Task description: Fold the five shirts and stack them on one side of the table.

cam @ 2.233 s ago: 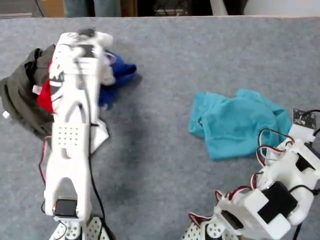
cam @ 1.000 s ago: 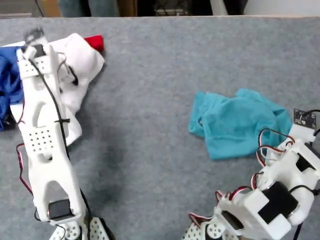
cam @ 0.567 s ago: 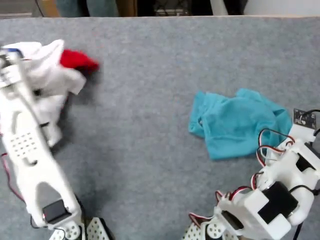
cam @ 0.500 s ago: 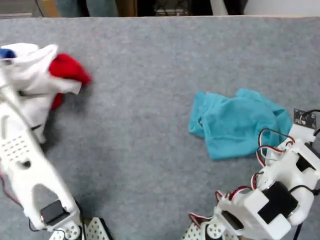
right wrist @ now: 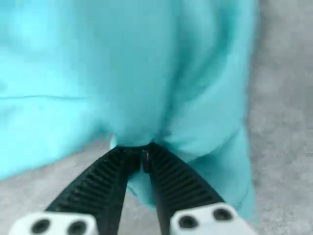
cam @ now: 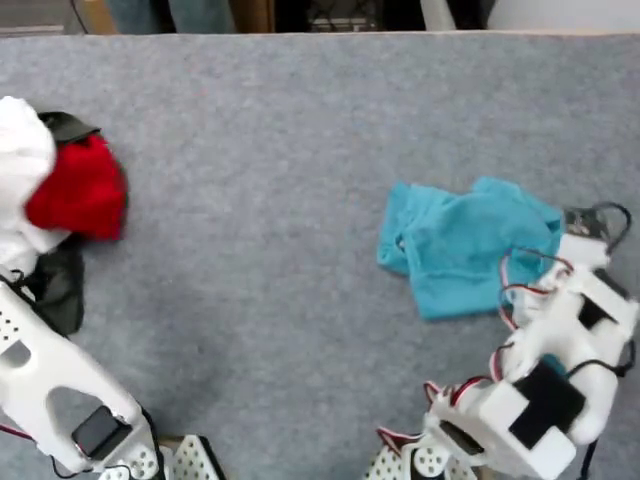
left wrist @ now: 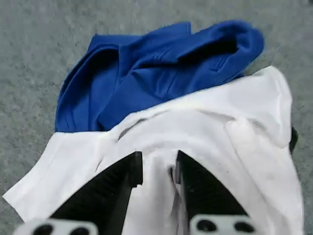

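Note:
A crumpled teal shirt lies right of centre. The right arm's gripper is at that shirt's near right edge, shut on a pucker of teal shirt cloth. At the table's left edge a red shirt rests against a bunched white shirt, with dark shirt cloth beside and under them. My left gripper is partly open over the white shirt, cloth showing between its black fingers. A blue shirt lies crumpled just beyond the white one.
The grey carpeted tabletop is bare between the left pile and the teal shirt. The table's far edge runs along the back. Both arm bases stand at the near edge.
The left arm swung to the table's left edge, dragging the white shirt and pile along; the white shirt now lies on top of the red one. The right arm moved only slightly at the teal shirt's edge.

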